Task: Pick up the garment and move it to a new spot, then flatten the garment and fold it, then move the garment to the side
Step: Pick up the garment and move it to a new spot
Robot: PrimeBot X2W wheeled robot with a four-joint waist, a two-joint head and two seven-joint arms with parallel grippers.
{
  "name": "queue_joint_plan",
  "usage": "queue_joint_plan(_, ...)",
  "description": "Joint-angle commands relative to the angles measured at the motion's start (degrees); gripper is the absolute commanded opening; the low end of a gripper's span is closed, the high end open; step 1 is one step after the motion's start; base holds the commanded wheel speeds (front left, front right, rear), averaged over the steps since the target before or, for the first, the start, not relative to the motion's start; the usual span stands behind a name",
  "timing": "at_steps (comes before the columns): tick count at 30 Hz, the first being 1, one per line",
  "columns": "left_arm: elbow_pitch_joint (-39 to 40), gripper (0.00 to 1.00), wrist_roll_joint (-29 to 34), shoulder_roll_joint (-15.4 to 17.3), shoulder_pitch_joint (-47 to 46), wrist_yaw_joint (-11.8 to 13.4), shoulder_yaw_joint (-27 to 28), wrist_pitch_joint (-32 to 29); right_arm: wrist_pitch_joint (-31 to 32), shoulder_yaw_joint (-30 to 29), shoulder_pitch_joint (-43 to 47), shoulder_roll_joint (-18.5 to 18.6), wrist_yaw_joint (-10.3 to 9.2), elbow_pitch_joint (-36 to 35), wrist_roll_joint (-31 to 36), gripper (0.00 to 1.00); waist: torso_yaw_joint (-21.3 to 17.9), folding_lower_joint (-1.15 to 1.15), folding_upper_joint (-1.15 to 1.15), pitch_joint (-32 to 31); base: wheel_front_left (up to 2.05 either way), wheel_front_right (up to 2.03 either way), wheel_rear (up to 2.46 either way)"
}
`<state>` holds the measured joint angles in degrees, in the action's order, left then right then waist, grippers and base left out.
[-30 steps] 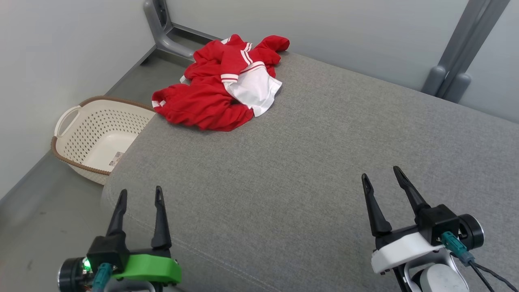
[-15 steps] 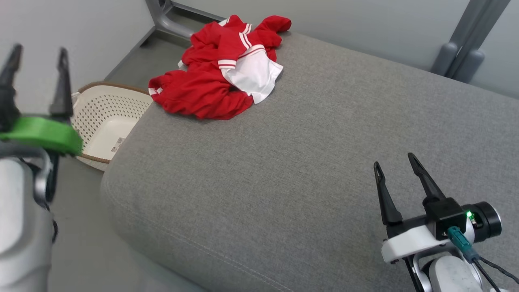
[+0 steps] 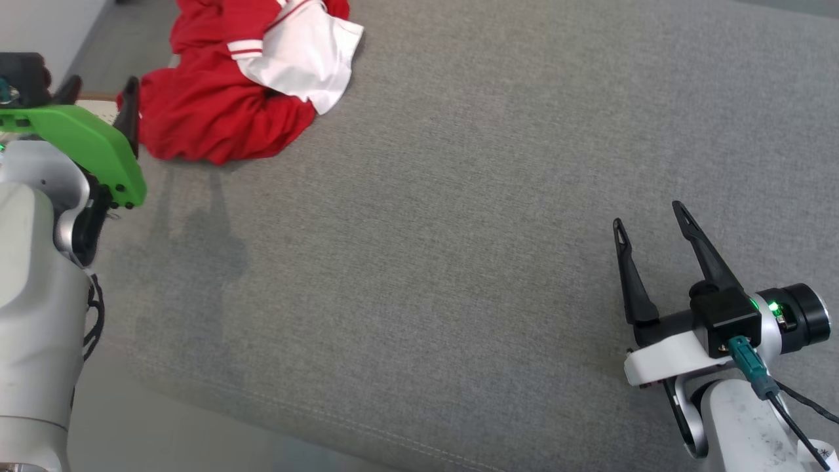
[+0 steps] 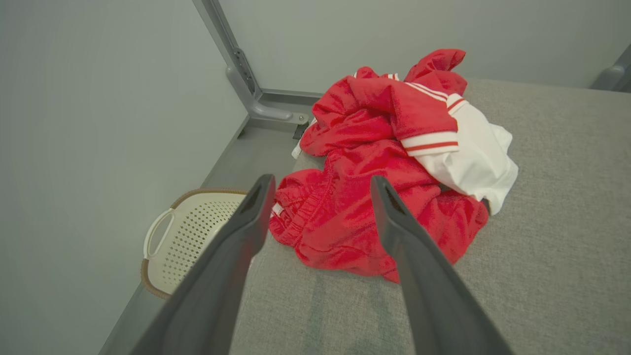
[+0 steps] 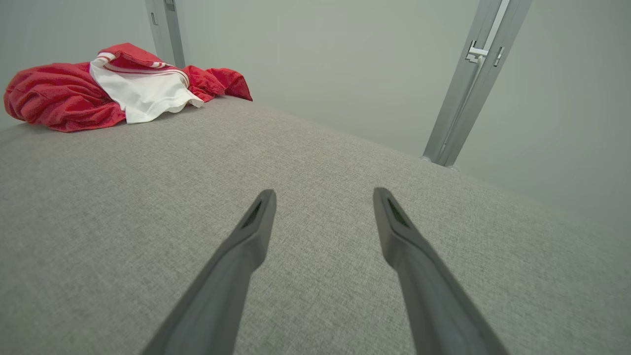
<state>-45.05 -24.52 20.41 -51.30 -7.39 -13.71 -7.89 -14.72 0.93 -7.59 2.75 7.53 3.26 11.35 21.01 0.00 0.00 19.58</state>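
Observation:
The garment (image 3: 216,105) is a crumpled red piece with white panels and stripes, lying at the far left corner of the grey cushioned surface (image 3: 426,229). My left gripper (image 3: 99,88) hangs open just left of the garment's near edge, not touching it. In the left wrist view the garment (image 4: 365,162) sits just beyond the open left gripper (image 4: 323,181), with nothing between the fingers. My right gripper (image 3: 647,217) rests open over bare cushion at the near right, far from the garment (image 5: 64,96); the right wrist view has the open right gripper (image 5: 323,195) above grey fabric.
A cream perforated laundry basket (image 4: 187,231) stands on the floor left of the cushion, below the garment's corner. Grey metal posts (image 5: 468,84) rise against the pale wall behind. The cushion's left edge drops to the floor beside my left arm (image 3: 33,295).
The head camera has tilted down and nearer. My left arm has swung forward from the near edge to the garment's left side. The right gripper stays open but has moved lower.

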Motion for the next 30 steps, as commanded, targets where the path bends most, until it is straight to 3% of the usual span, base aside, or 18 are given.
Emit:
queue_joint_plan(1,-0.4,1.00,-2.5,0.4,-0.7,0.0,-1.3,-1.2,-0.1,-0.2,-1.0,0.2,-0.08,-0.7,0.5,1.00,-5.4,0.00,0.00,6.6,0.00,0.00,0.00)
queue_joint_plan(9,-2.7,1.00,-13.8,2.9,-0.6,0.0,-8.8,-4.8,0.1,-0.8,-1.9,0.2,-0.08,-2.1,1.0,1.00,-6.5,0.00,0.00,9.5,0.00,0.00,0.00)
queue_joint_plan(17,-5.1,1.00,-18.3,4.6,-1.5,0.0,-13.2,-4.3,-0.1,-0.6,-2.9,0.2,-0.08,-1.6,0.0,1.00,-7.6,0.00,0.00,10.1,0.00,0.00,0.00)
queue_joint_plan(18,-5.2,0.87,-18.5,4.8,-1.5,0.0,-13.7,-3.8,-0.2,-0.6,-3.1,0.2,-0.08,-1.4,-0.1,1.00,-7.6,0.00,0.00,10.1,0.00,0.00,0.00)
queue_joint_plan(19,-5.4,0.45,-19.0,4.9,-1.7,0.0,-14.3,-3.2,-0.2,-0.5,-3.2,0.2,-0.08,-1.2,-0.3,1.00,-7.7,0.00,0.00,10.0,0.00,0.00,0.00)
queue_joint_plan(20,-5.5,0.29,-19.3,5.1,-1.9,0.0,-14.9,-2.7,-0.2,-0.6,-3.3,0.2,-0.08,-1.0,-0.5,1.00,-7.7,0.00,0.00,9.8,0.00,0.00,0.00)
queue_joint_plan(21,-5.7,0.01,-19.6,5.3,-2.1,0.0,-15.5,-2.1,-0.3,-0.6,-3.3,0.2,-0.08,-0.7,-0.7,1.00,-7.8,0.00,0.00,9.4,0.00,0.00,0.00)
queue_joint_plan(30,-4.3,0.00,-22.3,9.5,-3.6,0.0,-20.4,0.0,-0.5,-0.6,-2.2,0.2,-0.08,2.1,-3.6,1.00,-7.7,0.00,0.00,2.0,0.00,0.00,0.00)
